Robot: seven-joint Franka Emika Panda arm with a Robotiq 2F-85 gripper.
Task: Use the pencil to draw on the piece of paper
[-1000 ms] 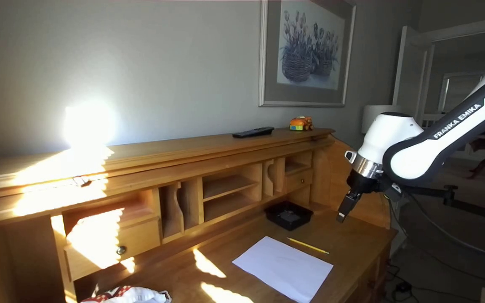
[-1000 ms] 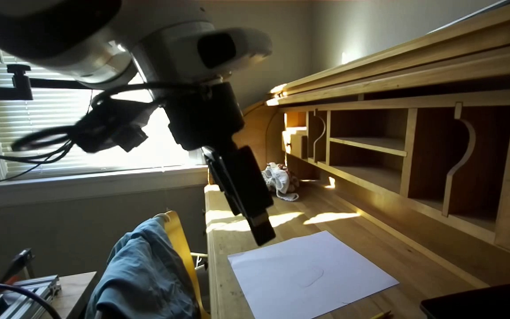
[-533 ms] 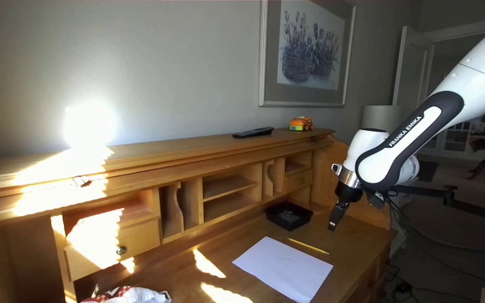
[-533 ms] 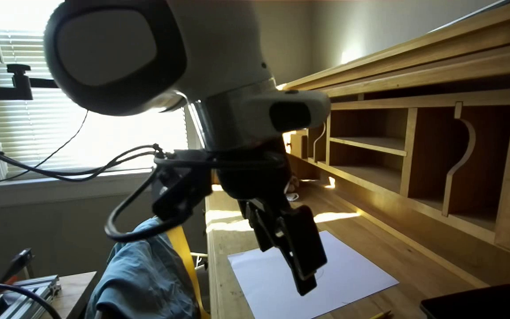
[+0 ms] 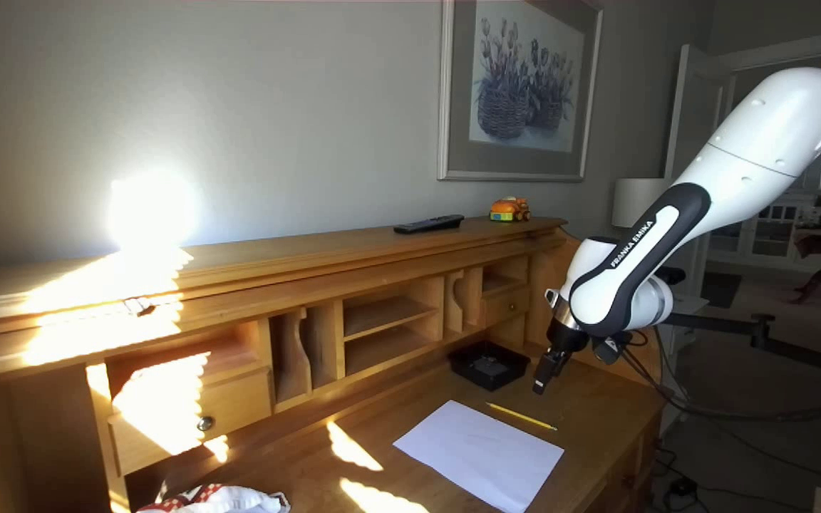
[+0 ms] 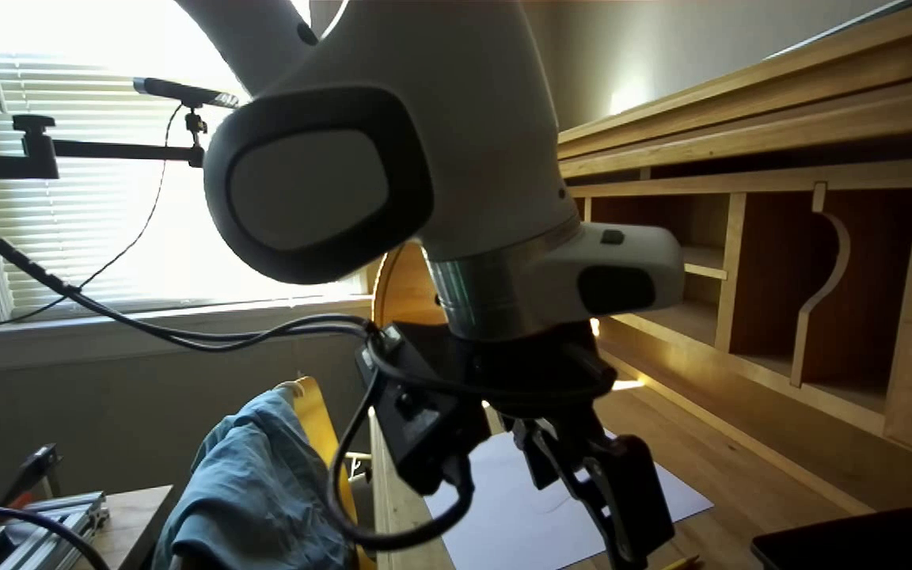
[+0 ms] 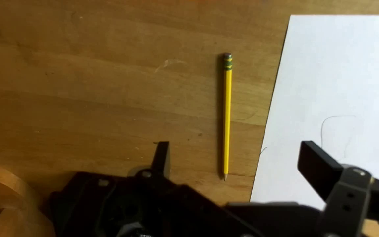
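The hand (image 7: 234, 144) is positioned above the desk (image 7: 77, 98) with its jaws apart, the yellow pencil (image 7: 227, 115) lying beneath it, the lightly marked piece of paper (image 7: 327, 65) flat beside the pencil to one side of the hand, and the black tray (image 5: 509, 372) past the hand toward the cubbyholes (image 5: 390, 335).

grey wall (image 5: 311, 107) | wooden desk (image 5: 382, 413) with pigeonholes (image 5: 385, 313) | window (image 6: 179, 245), blinds (image 6: 36, 229) down (partly washed out) | sunlight patches (image 5: 352, 449) on desk
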